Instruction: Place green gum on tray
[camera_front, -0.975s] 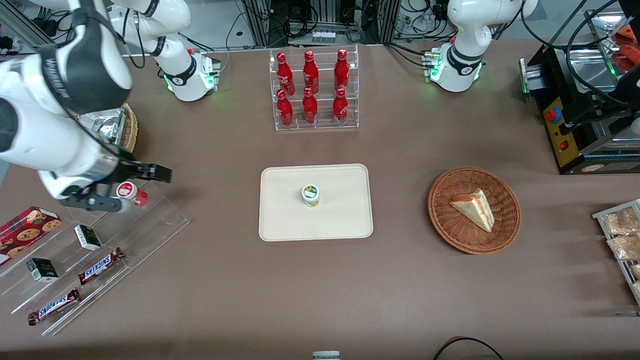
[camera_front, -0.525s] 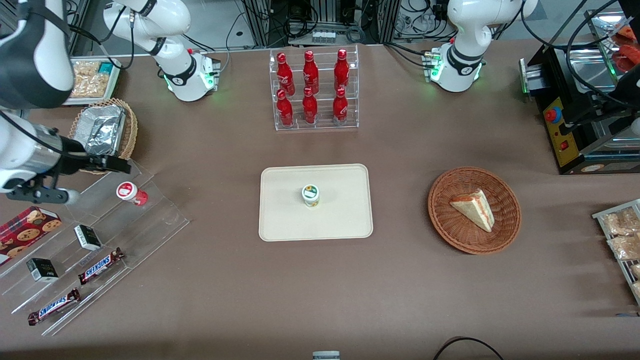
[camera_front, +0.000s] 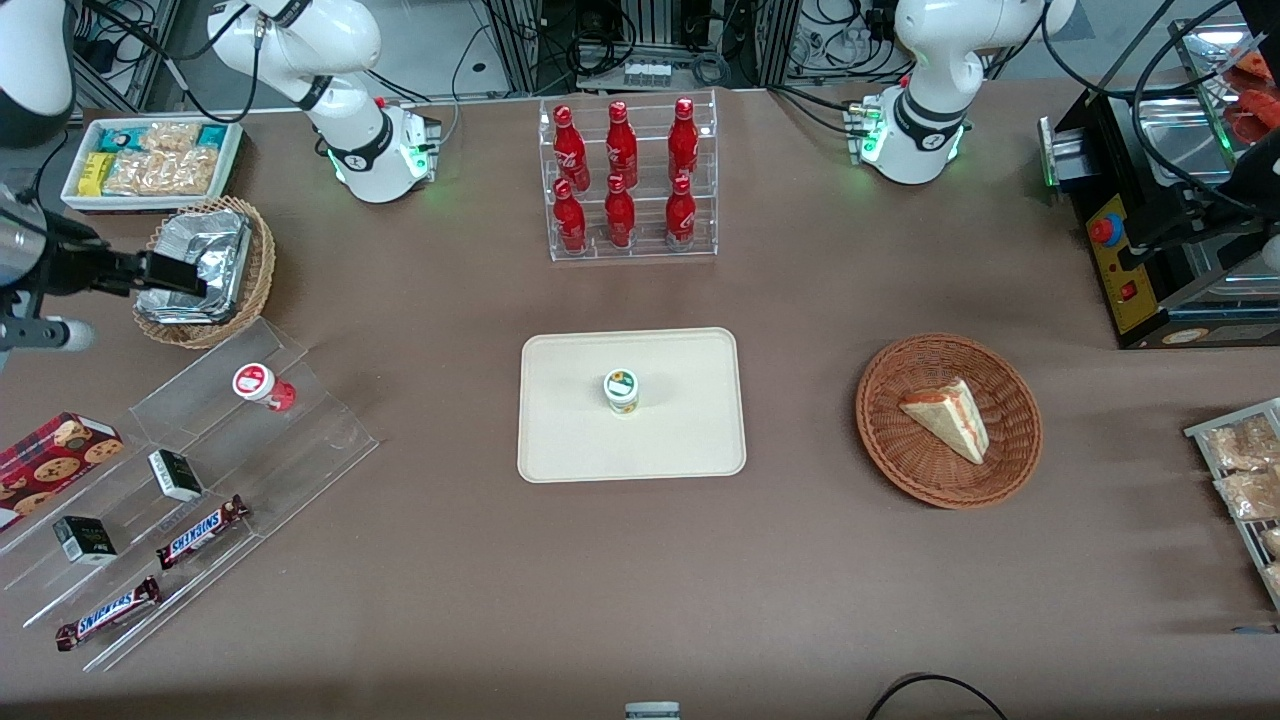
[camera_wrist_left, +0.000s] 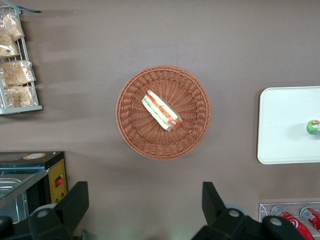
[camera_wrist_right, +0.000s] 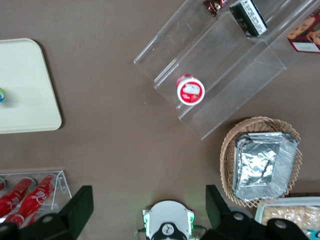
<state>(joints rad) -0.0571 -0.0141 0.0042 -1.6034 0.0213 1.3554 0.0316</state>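
The right arm's black two-finger gripper (camera_front: 115, 300) hangs empty, fingers spread wide. Well away from it toward the parked arm's end, the little green-yellow gum bottle (camera_front: 621, 391) stands upright on the smooth cream-beige rounded tray (camera_front: 690, 440).

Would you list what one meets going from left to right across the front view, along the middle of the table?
Gripper, red-marked gum bottle, tray, green gum standing on it, wicker basket holding a sandwich wedge.

The green gum (camera_front: 621, 390) stands upright mid-tray (camera_front: 570, 440); the pincer (camera_front: 110, 300) hangs open well apart, toward the working arm's end of the tabletop (camera_front: 450, 300)
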